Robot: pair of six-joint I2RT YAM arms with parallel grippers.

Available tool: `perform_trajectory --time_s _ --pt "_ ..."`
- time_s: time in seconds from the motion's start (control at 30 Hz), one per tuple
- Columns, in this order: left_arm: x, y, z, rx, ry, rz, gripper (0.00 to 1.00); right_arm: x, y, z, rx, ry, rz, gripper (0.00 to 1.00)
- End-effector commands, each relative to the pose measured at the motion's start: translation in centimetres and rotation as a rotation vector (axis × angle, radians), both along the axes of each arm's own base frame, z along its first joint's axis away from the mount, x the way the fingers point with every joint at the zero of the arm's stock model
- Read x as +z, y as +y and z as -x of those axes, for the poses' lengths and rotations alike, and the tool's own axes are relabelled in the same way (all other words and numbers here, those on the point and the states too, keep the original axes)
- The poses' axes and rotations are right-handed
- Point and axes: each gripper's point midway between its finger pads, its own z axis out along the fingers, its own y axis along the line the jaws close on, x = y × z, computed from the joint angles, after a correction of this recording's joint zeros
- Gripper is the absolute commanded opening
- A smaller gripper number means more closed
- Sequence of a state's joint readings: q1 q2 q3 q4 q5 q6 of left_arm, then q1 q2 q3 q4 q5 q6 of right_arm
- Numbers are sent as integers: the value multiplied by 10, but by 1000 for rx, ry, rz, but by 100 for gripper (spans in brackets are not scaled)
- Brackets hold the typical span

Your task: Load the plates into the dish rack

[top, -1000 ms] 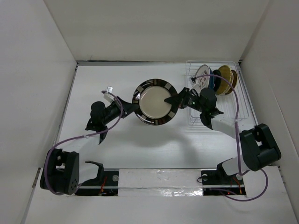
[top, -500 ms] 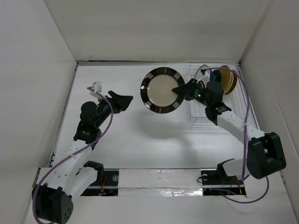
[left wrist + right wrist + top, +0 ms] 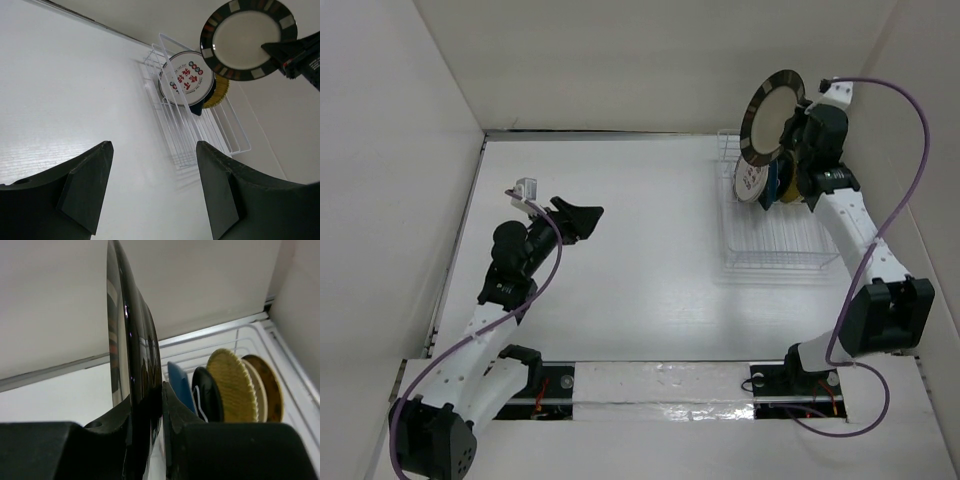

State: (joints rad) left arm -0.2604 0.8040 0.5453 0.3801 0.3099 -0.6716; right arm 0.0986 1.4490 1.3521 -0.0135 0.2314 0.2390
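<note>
Tabletop (image 3: 620,290), white, beneath all. White wire dish rack (image 3: 775,250) at its far right corner, with white red-marked plate (image 3: 752,182), blue leaf-shaped dish (image 3: 181,385), woven yellow plate (image 3: 231,385) and dark brown-yellow plate (image 3: 267,385) upright at the far end. Black-rimmed cream plate (image 3: 770,115) on edge, aloft above the rack's far end, pinched at its rim by right gripper (image 3: 150,412). Left gripper (image 3: 155,150) spread wide, holding nothing, well apart over the table's left half.
</note>
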Motion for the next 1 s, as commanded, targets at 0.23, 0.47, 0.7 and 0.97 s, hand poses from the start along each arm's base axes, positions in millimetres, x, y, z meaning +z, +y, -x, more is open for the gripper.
perform_trajectory --time_s 0.23,0.47,0.7,0.97 --pt "4 -8 -2 -45 -29 27 64 27 10 -34 -31 24 234 0" --pt "6 -8 -3 -43 -27 19 64 4 10 -37 -77 91 323 0" --pt "4 -6 -4 -31 -15 9 64 -30 31 -41 -37 149 341 0" --pt "13 1 -2 4 -32 -9 65 -45 44 -38 -45 177 310 39"
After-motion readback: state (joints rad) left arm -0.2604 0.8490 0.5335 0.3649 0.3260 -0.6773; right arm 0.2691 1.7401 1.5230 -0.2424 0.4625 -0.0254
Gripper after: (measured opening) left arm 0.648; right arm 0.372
